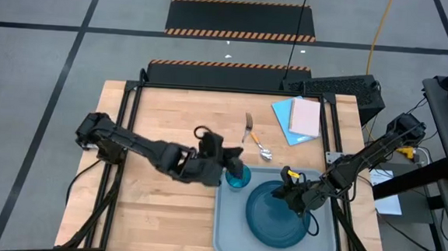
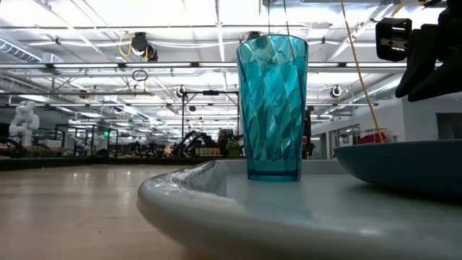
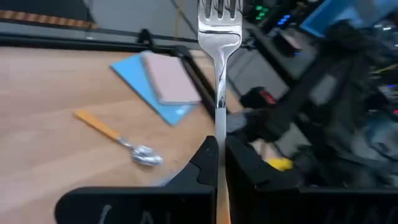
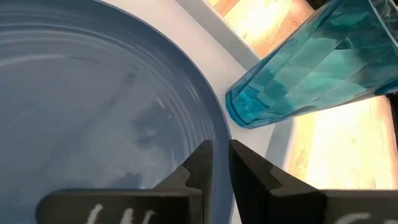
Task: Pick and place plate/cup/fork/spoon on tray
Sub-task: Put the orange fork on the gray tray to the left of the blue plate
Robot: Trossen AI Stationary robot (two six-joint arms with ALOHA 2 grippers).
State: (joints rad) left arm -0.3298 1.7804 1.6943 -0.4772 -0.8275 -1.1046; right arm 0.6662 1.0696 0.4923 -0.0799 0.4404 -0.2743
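My left gripper (image 1: 235, 154) (image 3: 221, 158) is shut on the fork (image 3: 219, 37), held above the table just beyond the tray's far left corner. The fork's tines (image 1: 248, 121) point toward the far edge. The spoon (image 1: 263, 150) (image 3: 127, 142) lies flat on the wood beside it. The teal cup (image 1: 237, 177) (image 2: 273, 101) stands upright in the tray's far left corner. The tray (image 1: 229, 235) also bears the dark blue plate (image 1: 277, 214) (image 4: 74, 93). My right gripper (image 1: 290, 193) (image 4: 221, 158) is shut on the plate's far rim. My left gripper pinches the fork between its two fingers where the silver neck (image 3: 220, 118) meets the orange handle (image 3: 221, 208). The fingers lie along the fork, reaching toward the table's far right. The fork is lifted clear, tines pointing away from the gripper.
A blue sheet with a pink sheet on it (image 1: 298, 118) (image 3: 165, 84) lies at the table's far right corner. The black table frame runs along the far and right edges. Bare wood lies to the left of the tray.
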